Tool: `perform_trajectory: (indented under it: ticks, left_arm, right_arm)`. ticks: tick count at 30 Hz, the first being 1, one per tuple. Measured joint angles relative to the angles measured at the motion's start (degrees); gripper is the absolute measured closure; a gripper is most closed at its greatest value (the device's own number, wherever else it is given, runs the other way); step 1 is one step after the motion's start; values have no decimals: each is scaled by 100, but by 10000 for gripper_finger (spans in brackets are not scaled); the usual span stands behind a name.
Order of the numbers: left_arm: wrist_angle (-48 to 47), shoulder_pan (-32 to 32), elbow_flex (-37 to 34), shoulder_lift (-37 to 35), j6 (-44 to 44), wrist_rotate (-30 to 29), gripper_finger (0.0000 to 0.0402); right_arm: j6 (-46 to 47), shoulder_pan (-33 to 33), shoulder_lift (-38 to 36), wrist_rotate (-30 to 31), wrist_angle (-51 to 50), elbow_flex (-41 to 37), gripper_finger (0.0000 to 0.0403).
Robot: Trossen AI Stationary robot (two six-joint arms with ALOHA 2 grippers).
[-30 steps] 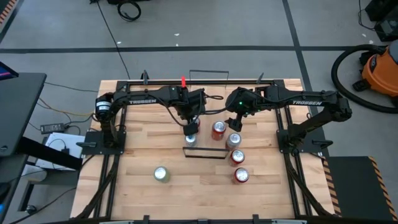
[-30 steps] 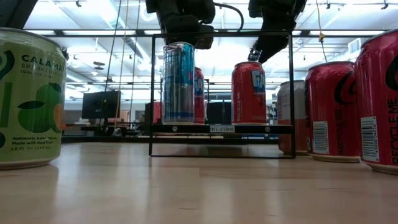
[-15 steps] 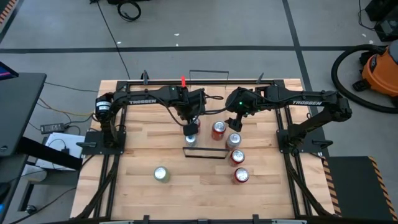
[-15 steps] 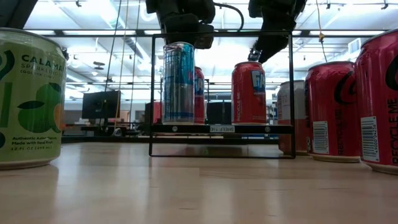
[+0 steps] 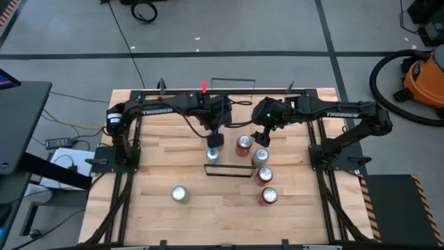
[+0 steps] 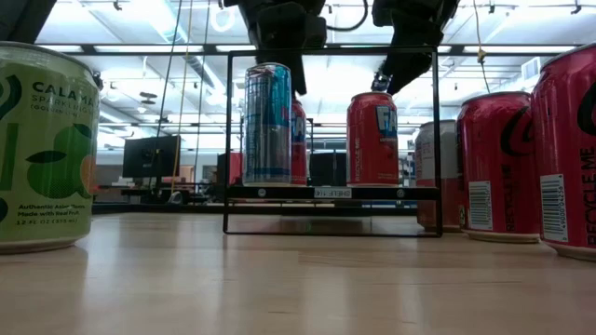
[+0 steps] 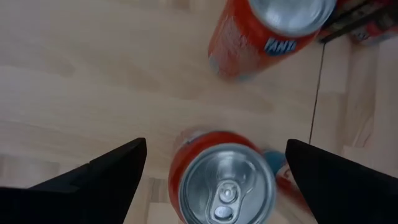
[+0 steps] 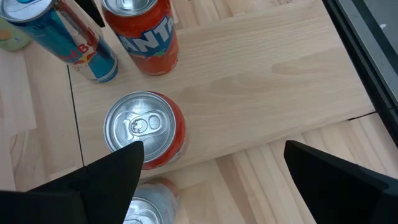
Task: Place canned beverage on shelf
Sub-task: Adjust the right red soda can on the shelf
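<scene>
Pale wood fills the high view: the table carries the shelf near its middle, somewhat toward the back edge. The left gripper hangs over the shelf's left end, directly above a red can. A blue-and-silver can stands just in front of that one, and a Fanta can stands toward the shelf's right end. The right gripper waits by the shelf's right end, near a silver-topped can. A second red can, a third red can and, toward the front-left corner, a green can stand on the table. In the low view, the blue-and-silver can and the Fanta can stand upright on the raised board. The red can is partly hidden behind the tall one, seemingly at the same level, and the left gripper is clear above their tops. The left wrist view shows that gripper's fingers spread wide either side of the red can's lid, with bare gaps on both sides, so nothing is held. The right wrist view shows the right gripper equally wide and empty. I judge the can placed and free of the fingers. What is left is to lift the left arm away and, if more are meant to go up, to shelve the cans on the table.
</scene>
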Motion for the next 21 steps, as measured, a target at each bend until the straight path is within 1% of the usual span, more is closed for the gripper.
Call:
perform_trajectory:
  ticks: [5, 9, 13, 17, 21]
  left_arm:
    - [-81, 0, 425, 0, -8, 2, 5]
    - [-508, 36, 740, -7, -5, 3, 5]
    - [-1043, 115, 819, -43, -20, -3, 5]
    - [-1350, 170, 828, -207, -81, -60, 5]
    - [-1194, 161, 830, -592, -127, -379, 6]
  right_arm:
    - [-68, 0, 0, -129, 38, 0, 4]
    - [-246, 99, 0, -242, 153, 0, 4]
    - [-445, 297, 0, -252, 461, -6, 4]
    - [-494, 422, 38, -246, 753, -139, 4]
    - [-481, 426, 74, -207, 1025, -404, 4]
